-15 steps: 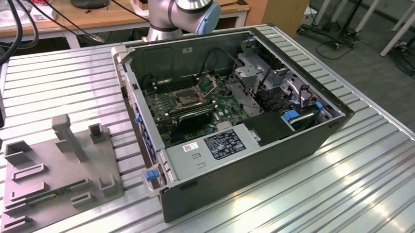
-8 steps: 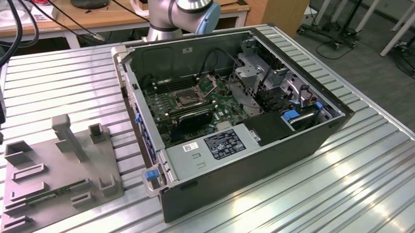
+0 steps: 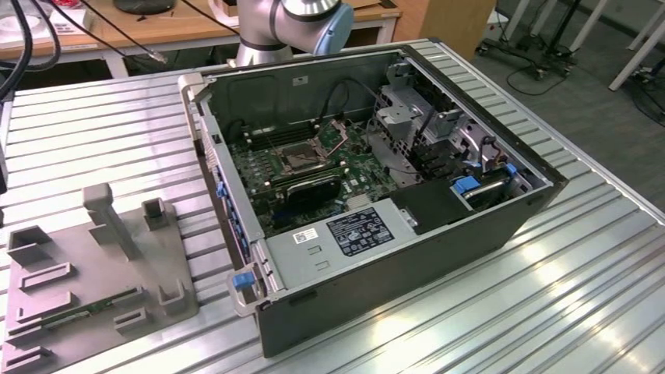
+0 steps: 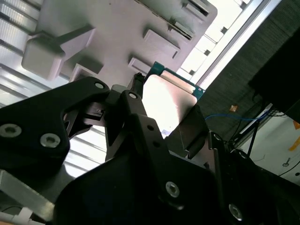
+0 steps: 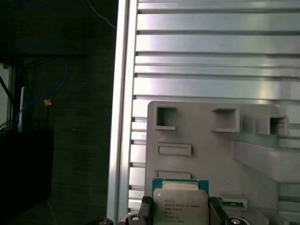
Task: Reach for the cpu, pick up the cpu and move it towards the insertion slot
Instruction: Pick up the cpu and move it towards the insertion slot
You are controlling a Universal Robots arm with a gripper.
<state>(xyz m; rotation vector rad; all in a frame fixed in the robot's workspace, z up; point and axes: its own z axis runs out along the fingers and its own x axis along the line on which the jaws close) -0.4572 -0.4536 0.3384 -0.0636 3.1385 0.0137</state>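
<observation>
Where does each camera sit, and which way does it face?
Exterior view: off the arm, looking down on computer case, grey fixture and table; an arm segment shows.
First wrist view: on the arm, facing the fixture; gripper shows, holding the cpu.
Second wrist view: likewise, from behind the fingers.
All share the fixture.
</observation>
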